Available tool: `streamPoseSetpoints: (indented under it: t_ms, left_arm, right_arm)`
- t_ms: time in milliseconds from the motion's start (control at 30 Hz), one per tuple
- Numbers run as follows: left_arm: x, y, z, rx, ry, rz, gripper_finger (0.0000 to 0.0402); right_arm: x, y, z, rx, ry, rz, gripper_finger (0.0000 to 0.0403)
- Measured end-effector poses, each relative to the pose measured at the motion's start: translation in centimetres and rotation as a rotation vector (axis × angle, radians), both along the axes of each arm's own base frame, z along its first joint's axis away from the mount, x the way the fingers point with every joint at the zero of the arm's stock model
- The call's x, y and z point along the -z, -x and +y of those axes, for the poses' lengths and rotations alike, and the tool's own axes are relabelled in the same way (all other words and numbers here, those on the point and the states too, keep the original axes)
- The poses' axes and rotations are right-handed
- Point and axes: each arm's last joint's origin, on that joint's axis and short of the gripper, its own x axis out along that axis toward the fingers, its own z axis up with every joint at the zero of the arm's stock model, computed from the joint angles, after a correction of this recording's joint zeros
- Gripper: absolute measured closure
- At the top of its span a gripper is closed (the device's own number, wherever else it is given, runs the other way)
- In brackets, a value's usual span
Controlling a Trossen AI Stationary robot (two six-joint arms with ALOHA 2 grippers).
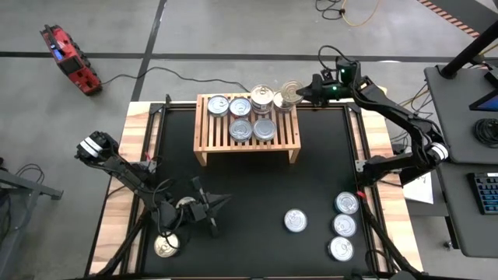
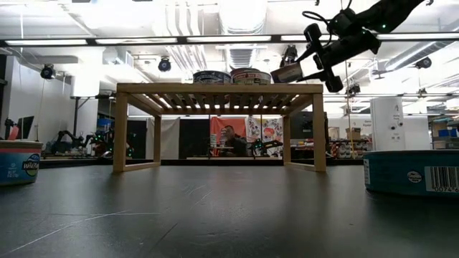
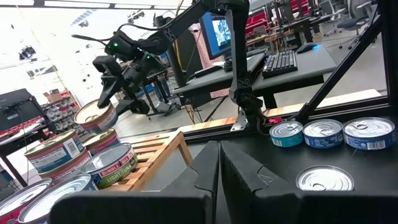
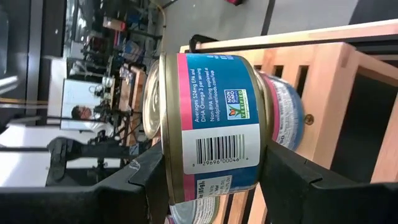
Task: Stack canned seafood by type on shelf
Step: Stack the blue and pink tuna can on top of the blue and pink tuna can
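The light-wood shelf stands at the table's far middle, with several canned seafood tins on its slats, some of them stacked. My right gripper is at the shelf's far right corner, shut on a tall tin with a pink, white and blue label. That tin hangs over another tin on the shelf. My left gripper hovers shut over the table's near left and holds nothing. My right gripper pinches the tall tin between its two fingers, one finger on the gold lid and the other on the base. The fingers come in nearly level from the table's far right. The tin is slightly tilted just above the shelf top; I cannot tell whether it touches the tin below.
Three tins stand in a row at the near right and a single one lies left of them. Two more tins lie under and beside my left arm. The table's black mat between shelf and near edge is otherwise open.
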Motion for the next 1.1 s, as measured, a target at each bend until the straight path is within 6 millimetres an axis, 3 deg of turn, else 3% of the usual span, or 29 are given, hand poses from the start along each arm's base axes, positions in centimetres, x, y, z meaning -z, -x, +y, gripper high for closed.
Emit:
streamPoseSetpoints:
  t_ms: [633, 1100]
  left_arm:
    - [0.09, -0.01, -0.01, 0.0, -0.008, 0.008, 0.04]
    - [0.13, -0.03, -0.02, 0.0, -0.01, 0.01, 0.04]
  right_arm:
    - [0.03, -0.75, 0.45, 0.021, -0.011, 0.013, 0.0212]
    - [0.03, -0.99, 0.58, 0.019, 0.024, 0.026, 0.0167]
